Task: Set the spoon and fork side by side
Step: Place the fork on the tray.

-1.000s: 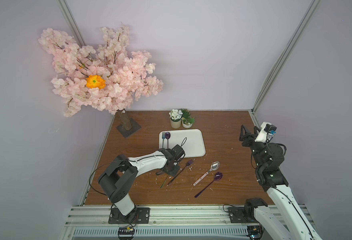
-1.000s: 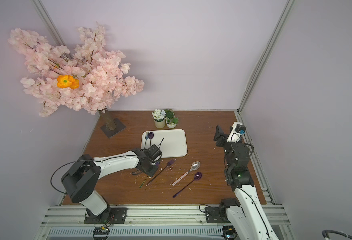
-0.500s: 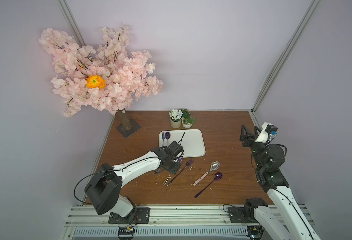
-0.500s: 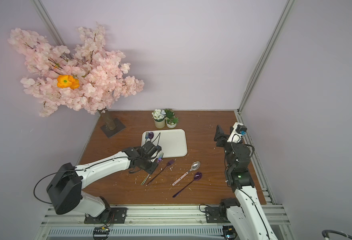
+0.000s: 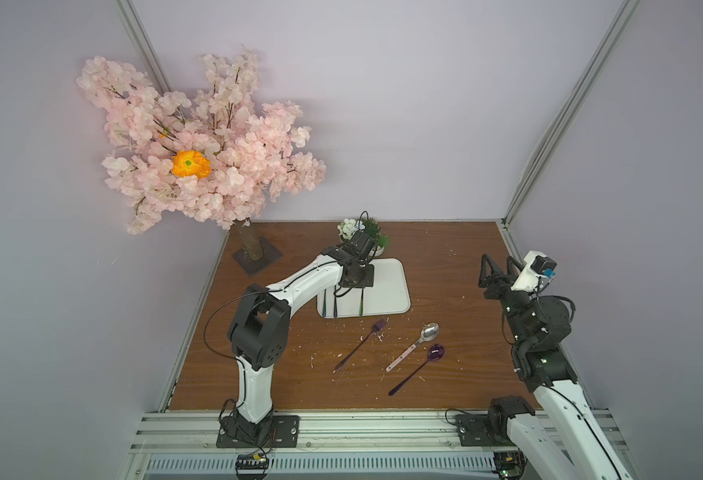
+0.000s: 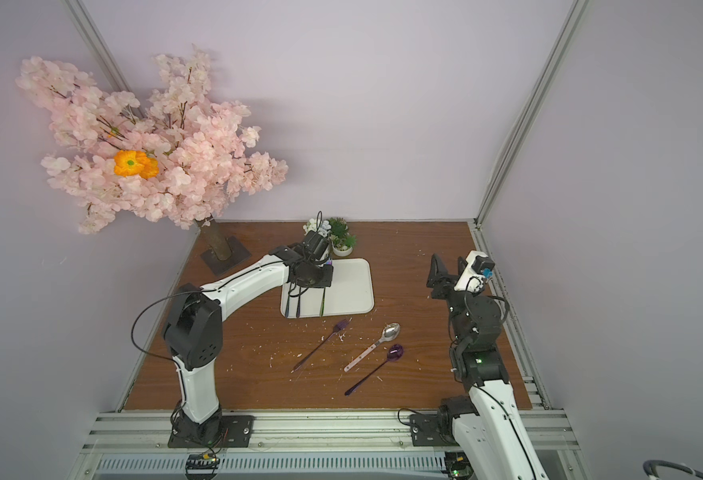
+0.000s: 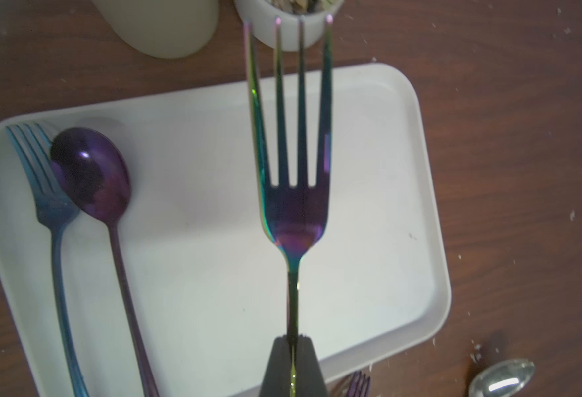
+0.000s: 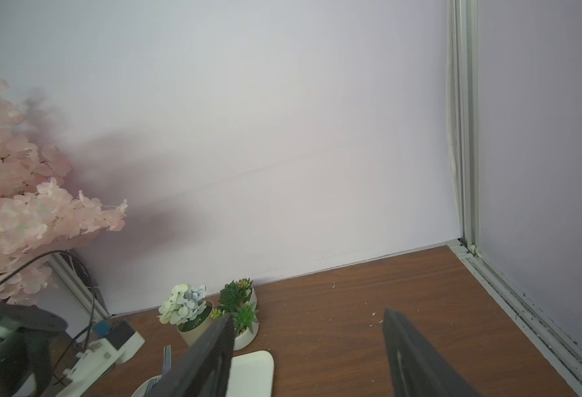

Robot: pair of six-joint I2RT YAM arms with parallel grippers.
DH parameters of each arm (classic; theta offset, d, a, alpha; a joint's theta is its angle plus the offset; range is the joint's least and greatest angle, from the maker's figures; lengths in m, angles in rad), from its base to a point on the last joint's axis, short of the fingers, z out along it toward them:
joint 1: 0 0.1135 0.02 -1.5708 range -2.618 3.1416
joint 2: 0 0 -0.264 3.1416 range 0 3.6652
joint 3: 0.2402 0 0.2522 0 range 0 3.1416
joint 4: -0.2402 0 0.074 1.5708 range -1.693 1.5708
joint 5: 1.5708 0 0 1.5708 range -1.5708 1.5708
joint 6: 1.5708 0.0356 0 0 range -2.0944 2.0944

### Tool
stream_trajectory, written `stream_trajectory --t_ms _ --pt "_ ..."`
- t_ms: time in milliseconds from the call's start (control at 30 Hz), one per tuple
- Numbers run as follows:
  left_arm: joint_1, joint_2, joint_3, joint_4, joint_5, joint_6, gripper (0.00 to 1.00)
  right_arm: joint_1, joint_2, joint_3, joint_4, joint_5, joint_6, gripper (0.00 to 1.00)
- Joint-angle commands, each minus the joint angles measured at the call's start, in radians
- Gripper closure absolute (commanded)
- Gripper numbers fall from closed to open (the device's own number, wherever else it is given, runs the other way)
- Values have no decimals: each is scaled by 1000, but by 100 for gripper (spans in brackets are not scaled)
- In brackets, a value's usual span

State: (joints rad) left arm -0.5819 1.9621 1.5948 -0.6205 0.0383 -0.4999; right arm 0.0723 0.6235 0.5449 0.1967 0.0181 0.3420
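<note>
The left gripper (image 7: 293, 340) is squeezed tight on the thin handle of the rainbow fork (image 7: 291, 206). The fork sticks straight out from the jaws, over the middle of the white tray (image 7: 386, 172). Its prongs reach past the far rim toward the small plant pots (image 5: 362, 232). I cannot tell if it touches the tray.

What matters most is this — a blue fork (image 7: 47, 206) and a purple spoon (image 7: 92, 175) lie close together on the tray, off toward the left arm's side. The held fork points the same way they do. There is bare tray on both sides of it, so I think it can go straight down and leave room for a spoon beside it.

The right gripper (image 5: 497, 259) is wide open and holds nothing. It hangs high near the side wall. A silver spoon (image 5: 412, 351) and another purple spoon (image 5: 414, 374) lie slanted on the brown table (image 5: 445, 257), nearer that arm — a purple fork (image 5: 358, 348) lies near them. Crumbs dot the wood. A pink blossom tree (image 5: 200, 145) fills the far corner.
</note>
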Motion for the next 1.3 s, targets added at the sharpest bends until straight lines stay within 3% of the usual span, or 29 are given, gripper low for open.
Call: stream_trajectory --t_ms 0,433,1267 --pt "19 35 37 -25 35 -96 100 0 -29 -33 36 -28 13 28" --pt "46 175 121 -89 42 -81 100 0 -80 -52 37 -62 3 27" --pt "105 251 163 -113 41 -43 100 0 -94 -63 30 -40 -5 27"
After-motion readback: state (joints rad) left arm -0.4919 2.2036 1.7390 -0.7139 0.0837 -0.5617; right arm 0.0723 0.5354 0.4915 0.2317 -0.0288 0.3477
